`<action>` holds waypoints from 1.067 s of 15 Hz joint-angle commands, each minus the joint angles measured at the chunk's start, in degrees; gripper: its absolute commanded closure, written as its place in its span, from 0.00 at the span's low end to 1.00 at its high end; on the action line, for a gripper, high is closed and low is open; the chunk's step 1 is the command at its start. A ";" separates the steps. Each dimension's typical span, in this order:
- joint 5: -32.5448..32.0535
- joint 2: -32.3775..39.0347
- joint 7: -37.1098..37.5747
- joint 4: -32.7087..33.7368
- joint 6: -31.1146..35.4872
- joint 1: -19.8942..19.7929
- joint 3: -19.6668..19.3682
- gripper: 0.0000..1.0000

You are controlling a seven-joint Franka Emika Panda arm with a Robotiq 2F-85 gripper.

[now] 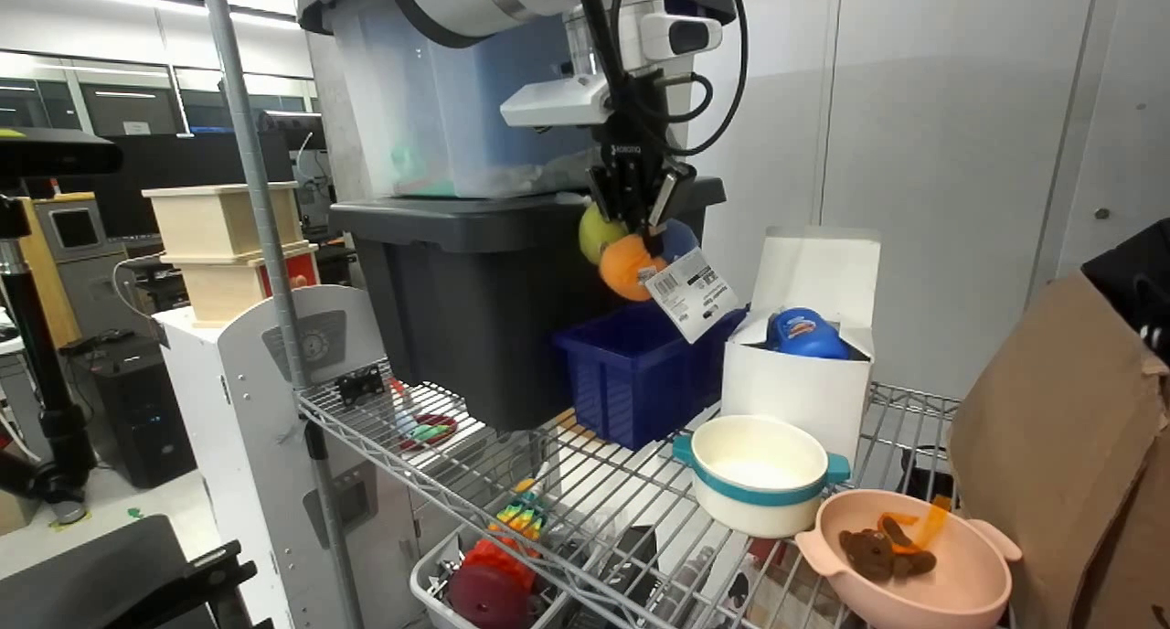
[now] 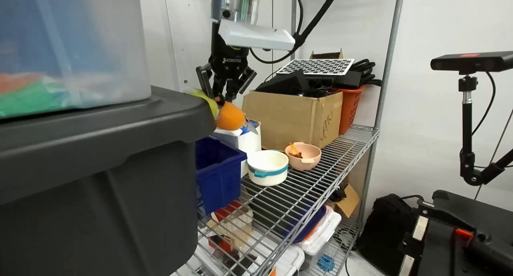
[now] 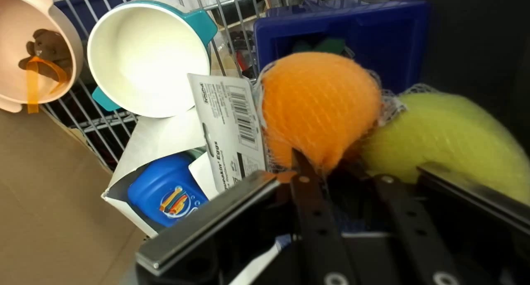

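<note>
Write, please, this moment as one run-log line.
gripper: shut on netted toys; place: above blue bin; nearby: cream pot, pink bowl

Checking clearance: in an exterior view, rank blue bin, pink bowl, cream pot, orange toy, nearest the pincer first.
1. Orange toy: hanging at the pincer.
2. Blue bin: below it.
3. Cream pot: right of the bin.
4. Pink bowl: right of the pot.

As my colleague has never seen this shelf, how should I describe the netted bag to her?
Start at the big black bin on the wire shelf. Above the dark blue basket beside it, the robot's fingers hold the netted bag. Unlike its neighbours, it shows an orange ball and a white barcode label.
</note>
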 commanded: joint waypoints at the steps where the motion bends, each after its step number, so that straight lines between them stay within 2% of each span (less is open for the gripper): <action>1: 1.65 2.85 0.21 4.55 -2.32 0.20 -0.19 0.62; 2: 1.61 3.25 0.32 5.02 -2.48 0.22 -0.30 0.58; 10: 2.57 4.31 0.12 6.85 -5.10 -0.66 -0.31 0.02; 16: 1.34 -0.86 0.16 0.21 -8.15 -1.68 -2.15 0.00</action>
